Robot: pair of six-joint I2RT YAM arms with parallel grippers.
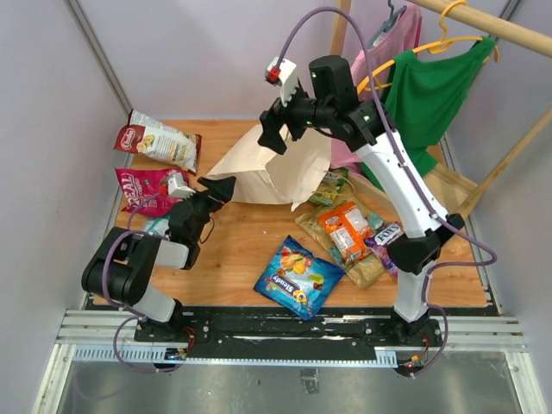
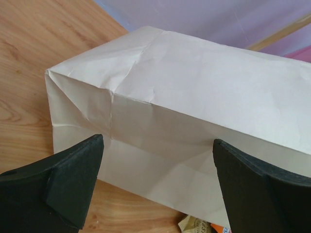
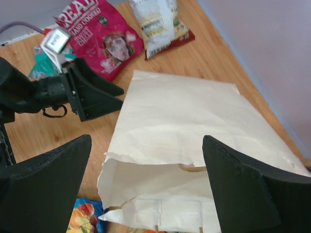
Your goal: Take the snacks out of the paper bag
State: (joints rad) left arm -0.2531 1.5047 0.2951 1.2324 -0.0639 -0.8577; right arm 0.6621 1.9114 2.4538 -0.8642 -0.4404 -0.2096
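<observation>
Left and right jaws gape wide, empty — paper bag (image 3: 194, 121) on its side, its inside hidden.

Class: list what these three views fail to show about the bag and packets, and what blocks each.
Paper bag, inside: right wrist view shows only the mouth; its walls hide whether snacks remain.
Teal packet: right wrist view, mostly covered by the left arm.
Purple packet: top view, partly under the right arm.
Packet scrap: left wrist view, cut off by the bottom edge.
</observation>
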